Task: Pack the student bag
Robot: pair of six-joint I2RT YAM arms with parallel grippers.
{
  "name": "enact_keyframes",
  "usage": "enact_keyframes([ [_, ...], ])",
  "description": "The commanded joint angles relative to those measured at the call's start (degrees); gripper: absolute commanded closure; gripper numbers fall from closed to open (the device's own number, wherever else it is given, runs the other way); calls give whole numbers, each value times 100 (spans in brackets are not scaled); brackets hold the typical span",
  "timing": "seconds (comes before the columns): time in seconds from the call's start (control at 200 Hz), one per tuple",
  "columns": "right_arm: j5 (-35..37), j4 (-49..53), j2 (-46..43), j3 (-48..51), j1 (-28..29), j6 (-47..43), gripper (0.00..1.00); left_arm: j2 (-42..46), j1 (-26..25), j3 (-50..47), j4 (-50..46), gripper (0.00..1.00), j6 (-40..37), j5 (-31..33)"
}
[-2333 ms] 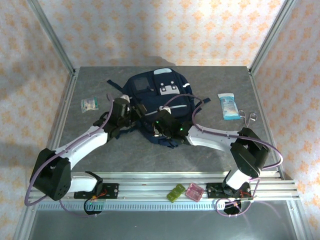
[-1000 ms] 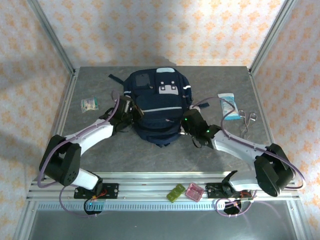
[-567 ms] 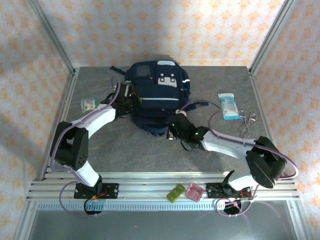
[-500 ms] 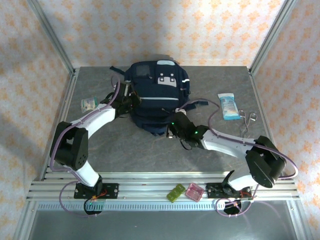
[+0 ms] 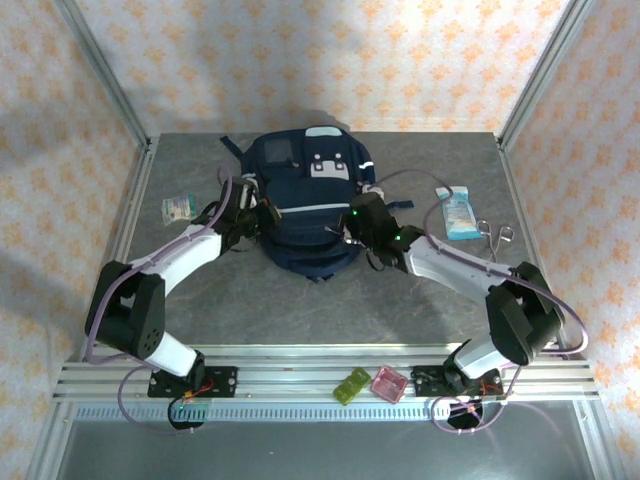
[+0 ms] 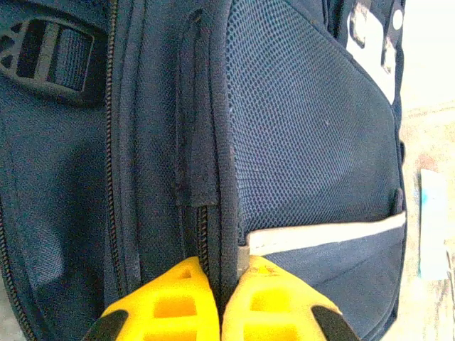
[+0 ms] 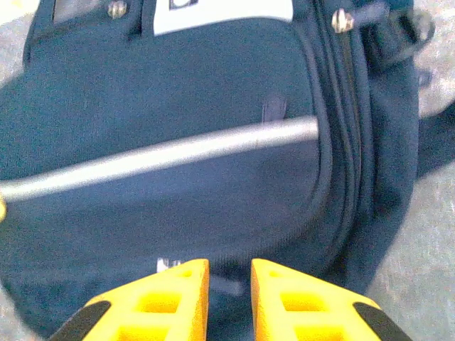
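Big grey surface (image 5: 300, 300) inside the patterned walls, and right at the back centre of it lies the student bag (image 5: 305, 190), navy, front face up, white patches toward the far wall. It is easily the largest thing out there.

Both arms reach in, one from each side. The left hand (image 5: 262, 213) is at the bag's left flank. On the left wrist camera its yellow fingers (image 6: 160, 302) are pressed together right on a seam, next to the mesh pocket (image 6: 306, 128), with a dark buckle (image 6: 46, 53) off at the upper left. Is any fabric pinched between them? Cannot tell from here.

The right hand (image 5: 348, 230) is over the bag's right side, near its lower end. The right wrist camera looks across the front panel and the pale stripe (image 7: 163, 153), and there is a narrow gap between those fingers (image 7: 170, 295): slightly apart, nothing gripped.

Well right of the bag lies a white-and-blue packet (image 5: 456, 212), and a pair of scissors (image 5: 492, 232) sits just beside it, closer to the right edge. Left of the bag, near the left arm, there is a small pale green packet (image 5: 180, 207).

Down on the near rail (image 5: 250, 378), a little green box (image 5: 352, 385) and a pink box (image 5: 387, 382) sit side by side between the two arm bases.
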State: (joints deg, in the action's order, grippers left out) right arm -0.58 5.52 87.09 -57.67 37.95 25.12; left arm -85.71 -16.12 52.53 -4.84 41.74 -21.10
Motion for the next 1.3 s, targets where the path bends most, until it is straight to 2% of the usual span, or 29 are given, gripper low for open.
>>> enact_keyframes([
  [0.0, 273, 34, 587, -492, -181, -306, 78, 477, -35, -285, 117, 100, -252, -579],
  [0.13, 162, 468, 1488, -1158, -323, -394, 81, 769, -40, -522, 39, 100, -315, -400],
  [0.235, 84, 633, 1798, -1137, -319, -358, 86, 750, -20, -439, 4, 100, -398, -162],
  [0.465, -262, 437, 1240, -2, -47, 106, 89, 38, 251, 368, 22, 100, -509, 460],
  [0.586, -405, 220, 1036, 260, 206, 338, 89, -420, 354, 905, 17, 100, -483, 598],
  [0.646, -420, 161, 1000, 227, 230, 420, 88, -565, 353, 1100, -113, 78, -431, 601],
  [0.701, -367, 145, 962, 159, 230, 465, 85, -552, 347, 1063, -117, 66, -314, 506],
  [0.826, -376, 67, 808, 21, 230, 464, 78, -55, 262, 448, -40, 49, 60, 541],
  [0.951, -409, 42, 719, -21, 230, 444, 75, 736, -29, -383, 122, 42, 685, 736],
  [1.066, -430, -49, 642, 69, 230, 458, 72, 1236, -469, -883, 256, 39, 1322, 1045],
  [1.291, -498, -204, 565, 210, 230, 502, 71, 1043, -1009, -1052, 677, 36, 2183, 1301],
])
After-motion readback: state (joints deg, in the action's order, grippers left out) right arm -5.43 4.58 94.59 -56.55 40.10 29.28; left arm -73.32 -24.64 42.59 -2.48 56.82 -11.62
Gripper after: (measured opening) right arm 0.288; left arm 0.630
